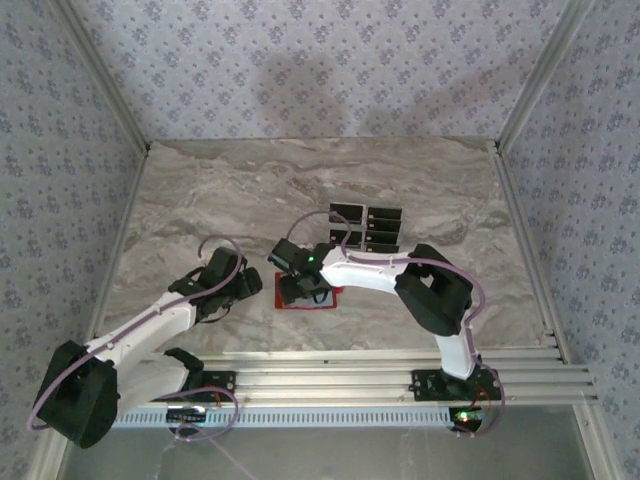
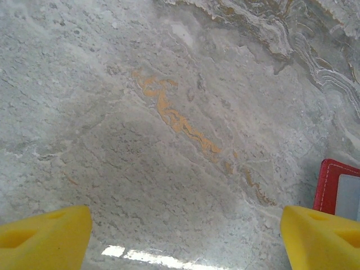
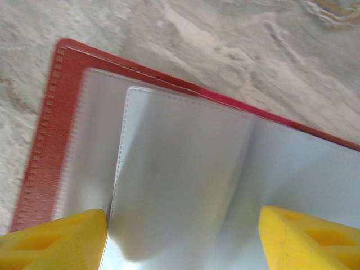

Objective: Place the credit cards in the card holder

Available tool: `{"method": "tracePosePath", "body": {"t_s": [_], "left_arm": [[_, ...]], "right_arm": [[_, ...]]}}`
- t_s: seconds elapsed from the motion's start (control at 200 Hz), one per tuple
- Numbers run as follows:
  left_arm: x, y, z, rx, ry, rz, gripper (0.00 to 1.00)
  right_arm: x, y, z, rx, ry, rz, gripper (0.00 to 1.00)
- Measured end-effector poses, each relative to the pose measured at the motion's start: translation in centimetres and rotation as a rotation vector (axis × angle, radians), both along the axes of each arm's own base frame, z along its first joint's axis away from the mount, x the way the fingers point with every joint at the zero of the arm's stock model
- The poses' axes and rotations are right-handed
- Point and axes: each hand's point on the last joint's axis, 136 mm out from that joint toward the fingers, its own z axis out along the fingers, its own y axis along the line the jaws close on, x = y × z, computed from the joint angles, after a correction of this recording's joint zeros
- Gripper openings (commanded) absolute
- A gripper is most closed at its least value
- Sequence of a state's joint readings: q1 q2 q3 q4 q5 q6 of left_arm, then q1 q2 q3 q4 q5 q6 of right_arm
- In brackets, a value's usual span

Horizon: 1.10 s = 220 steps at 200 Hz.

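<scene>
— Count it off for me, left to right.
— Two grippers, one card holder [image 3: 45, 157], and a block of dark credit cards [image 1: 366, 228] in two columns: at least four, maybe six, too small to separate.
— Left gripper [image 2: 183, 239]?
— Just left of the holder, over bare marble table [image 1: 200, 200]. Its fingers are spread apart with nothing between them, and the holder's red corner shows beside its right finger.
— And the right gripper [image 3: 180, 236]?
— Directly over the holder, which lies opened flat with its clear sleeves [image 3: 180, 169] up. The jaws are apart and grip nothing; I cannot tell if the tips touch the plastic.
— Cards?
— Beyond the holder and slightly to its right, apart from it, flat on the table.
— Anything in the way?
— From above, the right wrist covers most of the holder.
</scene>
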<state>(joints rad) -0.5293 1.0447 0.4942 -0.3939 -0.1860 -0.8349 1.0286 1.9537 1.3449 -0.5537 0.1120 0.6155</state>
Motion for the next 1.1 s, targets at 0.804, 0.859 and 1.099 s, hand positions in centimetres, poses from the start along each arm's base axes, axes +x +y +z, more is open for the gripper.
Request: {"method": "tracePosePath", "body": {"t_s": [0.804,0.859,1.099], "left_arm": [[-0.2,-3.9,0.7,-0.071,0.006,-0.141,0.86],[0.0,-4.9,0.9,-0.071,0.003,-0.172,0.86],[-0.1,-7.6,0.3,-0.011,0.033,-0.283,0.86]], "right_arm": [[0.1,-10.4,0.2,-0.074,-0.014,-0.157,0.69],[0.1,-10.2,1.3,-0.036,-0.030,-0.157,0.65],[0.7,-7.0,5.7,0.189,-0.077,-0.143,0.30]]}}
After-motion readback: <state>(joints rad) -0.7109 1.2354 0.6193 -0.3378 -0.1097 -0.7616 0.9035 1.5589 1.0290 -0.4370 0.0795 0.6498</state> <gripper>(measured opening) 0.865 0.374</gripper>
